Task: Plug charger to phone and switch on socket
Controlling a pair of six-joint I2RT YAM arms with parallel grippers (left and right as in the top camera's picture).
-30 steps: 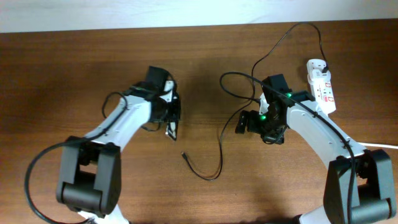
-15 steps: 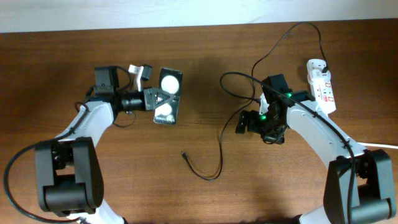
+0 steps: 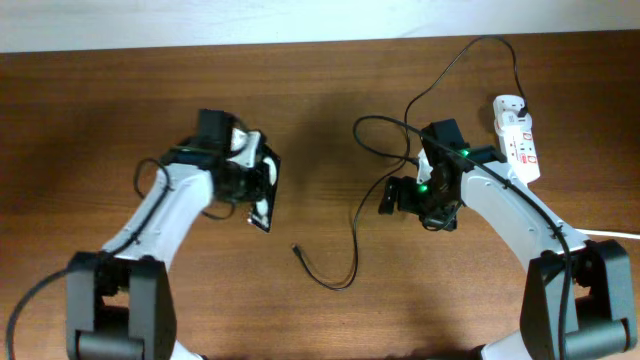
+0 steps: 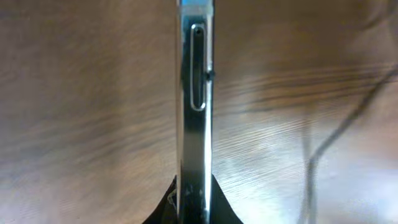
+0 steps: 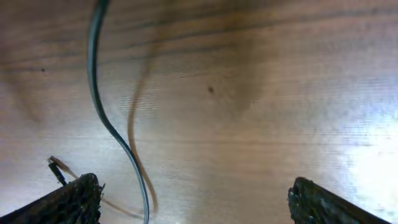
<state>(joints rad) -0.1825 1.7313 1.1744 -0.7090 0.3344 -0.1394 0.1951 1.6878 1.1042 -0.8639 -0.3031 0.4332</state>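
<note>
My left gripper [image 3: 252, 182] is shut on the black phone [image 3: 264, 190] and holds it tilted on edge above the table. In the left wrist view the phone's thin side [image 4: 194, 106] stands straight up between my fingers [image 4: 163, 208]. The charger, a thin black cable [image 3: 354, 235], runs from the white socket [image 3: 518, 140] in loops to its plug tip [image 3: 296, 248], which lies free on the wood. My right gripper [image 3: 386, 198] is open and empty just right of the cable. The right wrist view shows the cable [image 5: 112, 130] and the plug tip [image 5: 56, 167] near its left finger [image 5: 71, 199].
A white adapter [image 3: 508, 103] is plugged into the socket's far end. A thick white cord [image 3: 612, 233] leaves at the right edge. The brown table [image 3: 120, 110] ends at a pale wall along the back.
The left arm swung out to the left, showing the phone's screen face up, then came back to the right with the phone turned on edge. The right arm and cable have not moved.
</note>
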